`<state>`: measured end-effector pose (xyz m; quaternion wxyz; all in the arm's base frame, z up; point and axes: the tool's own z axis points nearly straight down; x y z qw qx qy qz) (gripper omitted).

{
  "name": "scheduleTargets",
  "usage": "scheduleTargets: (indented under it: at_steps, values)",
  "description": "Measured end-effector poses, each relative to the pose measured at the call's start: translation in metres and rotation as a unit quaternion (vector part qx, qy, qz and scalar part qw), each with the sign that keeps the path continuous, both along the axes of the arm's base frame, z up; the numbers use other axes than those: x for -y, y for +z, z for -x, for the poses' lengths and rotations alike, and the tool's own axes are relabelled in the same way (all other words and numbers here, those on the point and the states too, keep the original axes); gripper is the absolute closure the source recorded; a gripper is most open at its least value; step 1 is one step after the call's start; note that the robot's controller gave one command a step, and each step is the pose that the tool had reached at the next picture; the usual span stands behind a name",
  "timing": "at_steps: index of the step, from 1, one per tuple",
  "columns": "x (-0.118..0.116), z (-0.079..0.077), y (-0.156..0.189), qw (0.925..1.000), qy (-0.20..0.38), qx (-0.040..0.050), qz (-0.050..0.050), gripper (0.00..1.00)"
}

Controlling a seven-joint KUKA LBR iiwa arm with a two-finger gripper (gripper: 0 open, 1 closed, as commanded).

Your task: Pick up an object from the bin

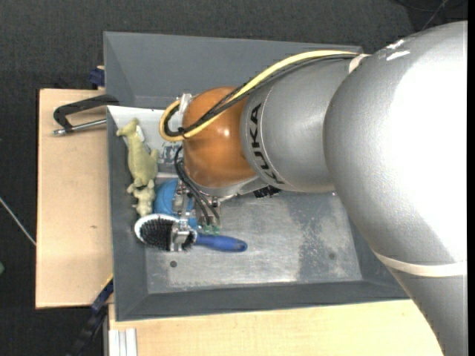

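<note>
Your gripper point(186, 227) hung over the blue-handled hairbrush point(154, 232) at the left of the bin point(297, 254), beside a yellow toy dinosaur point(139, 165). Whether the claw gaped or gripped could not be told. The brush looked light, stiff and slick, and its neck seemed your best hold.

Hairbrush point(154, 232): oval white head, black bristles facing up, and a bright blue handle running out to the view's right and slightly toward the near wall. It lies flat on the grey floor of the bin point(297, 236), in the left near part, head close to the left wall and handle pointing toward the middle. The neck between head and handle is covered by the gripper point(187, 228). A blue round thing point(165, 196) sits just behind the head, and a pale yellow-green toy dinosaur point(141, 165) lies beyond that along the left wall.
</note>
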<state>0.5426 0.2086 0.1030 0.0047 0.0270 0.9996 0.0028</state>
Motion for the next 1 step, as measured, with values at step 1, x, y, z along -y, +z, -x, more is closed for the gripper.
scheduleTargets:
  at_steps: [1]
  values:
    - [-0.007,0.0095,0.1121,0.9995,-0.03,0.0003,0.0,1.0]
